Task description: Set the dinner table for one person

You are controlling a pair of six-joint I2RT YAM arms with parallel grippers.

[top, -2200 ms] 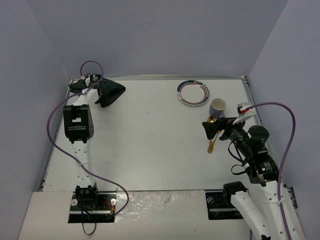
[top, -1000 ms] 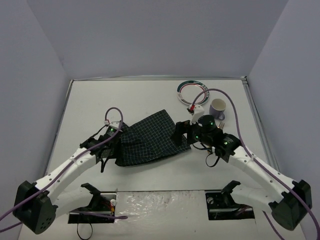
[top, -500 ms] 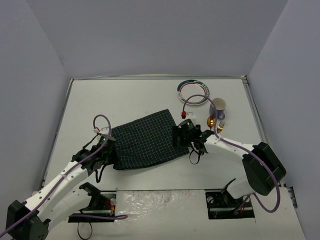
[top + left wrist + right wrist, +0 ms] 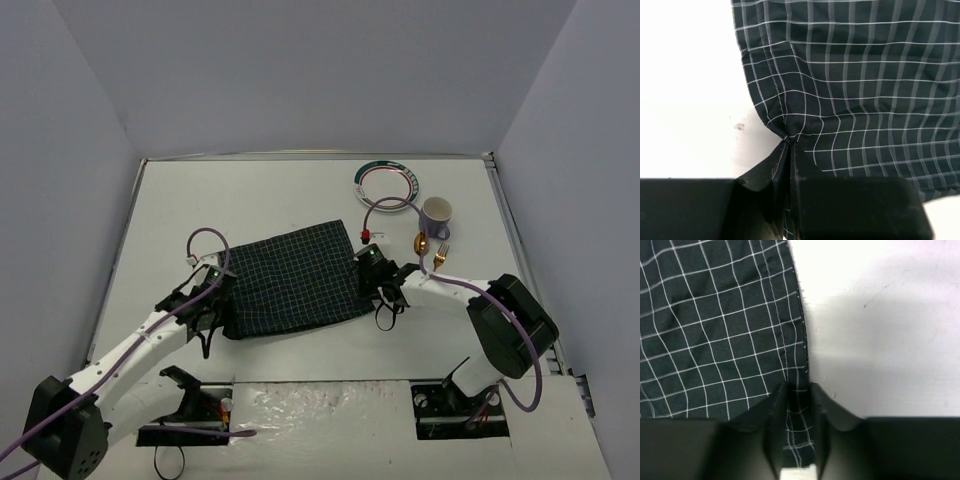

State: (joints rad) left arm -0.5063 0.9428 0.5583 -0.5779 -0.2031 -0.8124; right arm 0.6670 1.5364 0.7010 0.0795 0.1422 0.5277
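The white worktop [image 4: 270,200] filled the floor of the grey-walled booth, under everything else. On the left, the left arm [image 4: 150,335] reached forward to the near left edge of the dark checked cloth [image 4: 290,280]. Its jaws were closed tight on that edge, with the fabric gathered into folds between them in the left wrist view. A couple of seconds earlier this arm had been stretched out to the far left corner, with the cloth lying bunched there. Now the cloth lay spread almost flat across the middle of the worktop, smoother than a second before.

At the cloth's right hem, the right arm [image 4: 450,290] bent in low. Its jaws had narrowed from wide open a second ago to a slim gap. The hem lay in that gap, and no pucker showed a pinch.

Farther right, a gold spoon [image 4: 421,243] and fork [image 4: 441,254] lay beside each other. They were in view again after the arm had covered them. Behind them stood a pale mug [image 4: 436,213] and a green-rimmed plate [image 4: 386,186], both where they had been.
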